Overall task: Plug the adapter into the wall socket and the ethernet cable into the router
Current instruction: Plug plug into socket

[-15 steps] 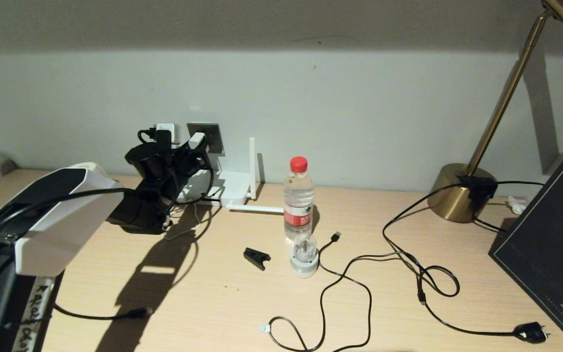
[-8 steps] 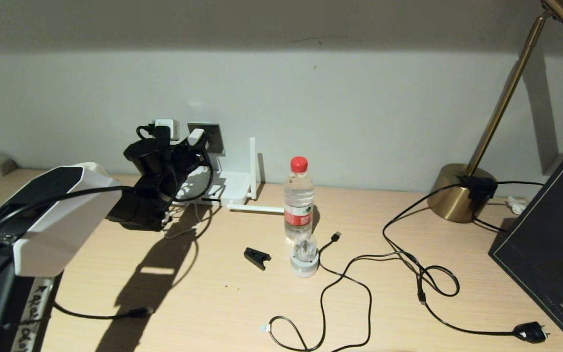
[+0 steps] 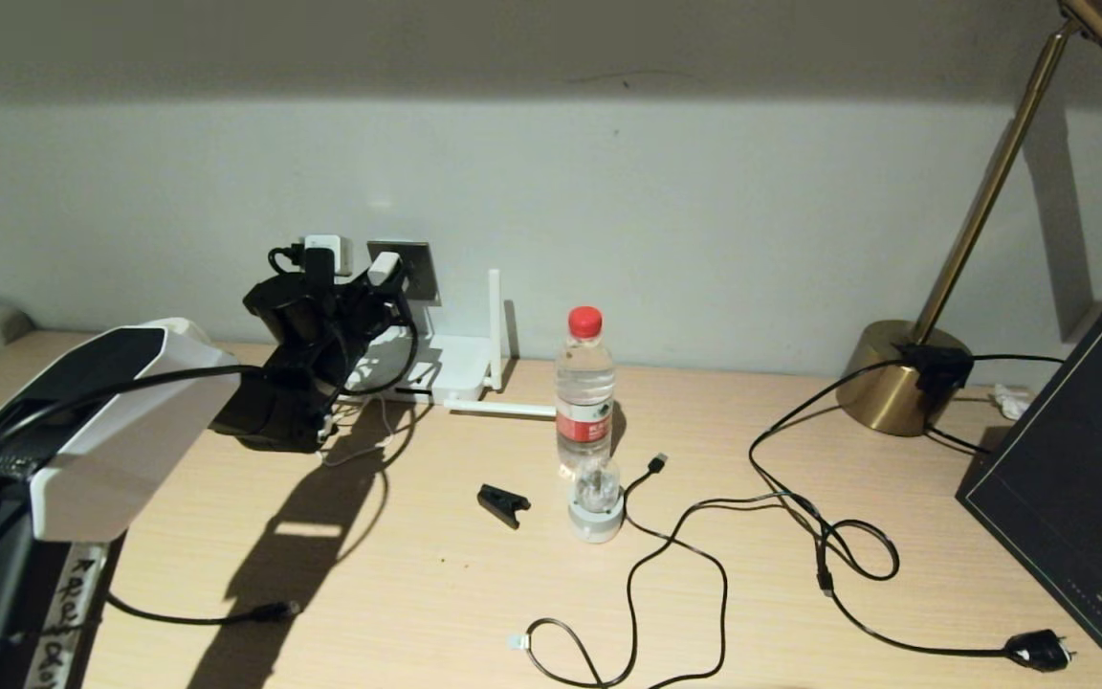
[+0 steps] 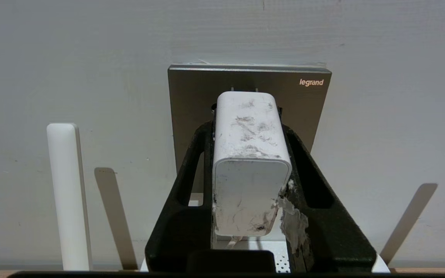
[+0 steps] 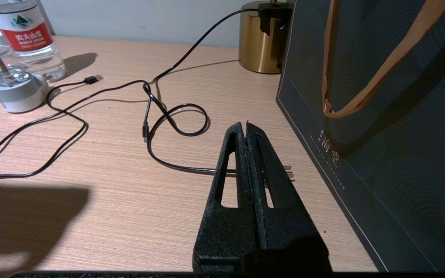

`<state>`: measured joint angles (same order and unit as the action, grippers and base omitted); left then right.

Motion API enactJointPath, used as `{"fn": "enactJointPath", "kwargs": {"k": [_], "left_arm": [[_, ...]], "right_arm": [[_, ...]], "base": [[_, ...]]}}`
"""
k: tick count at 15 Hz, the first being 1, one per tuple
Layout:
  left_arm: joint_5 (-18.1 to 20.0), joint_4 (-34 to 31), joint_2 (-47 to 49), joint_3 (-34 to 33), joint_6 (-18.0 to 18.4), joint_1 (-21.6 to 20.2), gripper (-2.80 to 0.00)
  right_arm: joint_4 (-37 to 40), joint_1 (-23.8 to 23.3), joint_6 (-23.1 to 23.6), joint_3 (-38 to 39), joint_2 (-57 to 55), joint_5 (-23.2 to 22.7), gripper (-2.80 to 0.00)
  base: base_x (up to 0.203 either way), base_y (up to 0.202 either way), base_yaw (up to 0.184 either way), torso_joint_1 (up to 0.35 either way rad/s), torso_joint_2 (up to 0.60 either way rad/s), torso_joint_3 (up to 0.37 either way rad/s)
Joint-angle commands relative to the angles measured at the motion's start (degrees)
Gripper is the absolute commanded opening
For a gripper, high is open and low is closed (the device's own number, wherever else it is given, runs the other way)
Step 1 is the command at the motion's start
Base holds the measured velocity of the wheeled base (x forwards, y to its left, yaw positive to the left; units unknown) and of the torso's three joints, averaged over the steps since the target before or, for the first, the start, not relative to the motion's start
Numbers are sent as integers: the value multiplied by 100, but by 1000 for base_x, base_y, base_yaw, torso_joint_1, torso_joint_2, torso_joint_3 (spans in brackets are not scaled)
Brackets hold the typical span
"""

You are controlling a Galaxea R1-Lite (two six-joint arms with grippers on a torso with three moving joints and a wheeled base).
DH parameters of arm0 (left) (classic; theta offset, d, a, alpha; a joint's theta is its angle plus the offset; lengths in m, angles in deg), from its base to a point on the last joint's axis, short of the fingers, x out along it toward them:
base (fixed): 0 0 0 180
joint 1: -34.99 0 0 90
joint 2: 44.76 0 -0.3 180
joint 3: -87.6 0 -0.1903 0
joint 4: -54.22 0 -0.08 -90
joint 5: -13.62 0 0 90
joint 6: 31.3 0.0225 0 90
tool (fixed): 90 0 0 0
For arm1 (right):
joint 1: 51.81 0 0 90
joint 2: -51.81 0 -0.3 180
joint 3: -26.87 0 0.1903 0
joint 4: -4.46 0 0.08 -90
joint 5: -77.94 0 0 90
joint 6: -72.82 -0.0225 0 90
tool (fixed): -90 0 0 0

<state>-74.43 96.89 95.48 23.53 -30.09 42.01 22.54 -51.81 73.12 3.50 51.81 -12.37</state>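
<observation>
My left gripper (image 3: 371, 287) is up at the wall, shut on the adapter (image 4: 247, 154), a scuffed white block clamped between both black fingers (image 4: 307, 162). The adapter's front end sits against the grey wall socket (image 4: 311, 108), with a sliver of its prongs still showing. Below the socket lies the white router (image 3: 455, 368), with one antenna (image 3: 494, 321) upright and another flat on the table. The ethernet cable (image 3: 561, 629) lies loose near the table's front, its clear connector (image 3: 516, 642) free. My right gripper (image 5: 246, 127) hovers shut and empty over the table beside a dark bag.
A water bottle (image 3: 584, 383) and a small white-based glass dome (image 3: 596, 502) stand mid-table, with a black clip (image 3: 501, 502) to their left. A black USB-tipped cable (image 3: 658, 462), a black mains plug (image 3: 1039, 651), a brass lamp base (image 3: 895, 378) and the dark bag (image 3: 1077, 469) fill the right side.
My left gripper has carried the adapter slightly closer to the socket plate. Nothing on the table has moved.
</observation>
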Motion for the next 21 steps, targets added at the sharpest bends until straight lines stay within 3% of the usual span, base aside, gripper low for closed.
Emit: {"fn": "enactJointPath", "kwargs": {"k": [1,21], "left_arm": [[-10,41,30,-11,2,1,-280],[-63,67,74,-10,2,1,-280]], "right_arm": [[-7,0,5,202,-4,-4,-280],[-7,0,5,202,0,-4,-280]], "base": [[0,0,0,0,0,0],[0,0,0,0,0,0]]}}
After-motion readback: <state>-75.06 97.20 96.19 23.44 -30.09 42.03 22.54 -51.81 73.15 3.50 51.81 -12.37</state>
